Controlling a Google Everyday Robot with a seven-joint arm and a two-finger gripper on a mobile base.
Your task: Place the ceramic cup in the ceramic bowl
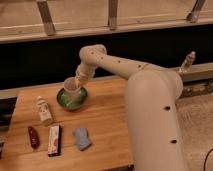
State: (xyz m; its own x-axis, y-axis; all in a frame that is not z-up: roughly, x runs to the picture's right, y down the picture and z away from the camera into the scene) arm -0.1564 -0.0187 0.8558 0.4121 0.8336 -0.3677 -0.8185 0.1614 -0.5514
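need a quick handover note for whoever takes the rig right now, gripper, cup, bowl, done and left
Gripper: over the green ceramic bowl at the table's far left, shut on the ceramic cup.
Cup: upright, held just above or inside the bowl; contact with the bowl's bottom cannot be told.
Done: cup picked up and brought to the bowl.
Left: set the cup down in the bowl, release, back the arm away.
Nearby: white bottle beside the bowl, so keep the retreat clear of it.

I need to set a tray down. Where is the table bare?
Bare: right of the ceramic bowl and blue sponge. Crowded: left, with bottle, red item, packet. The gripper holds the ceramic cup over the bowl.
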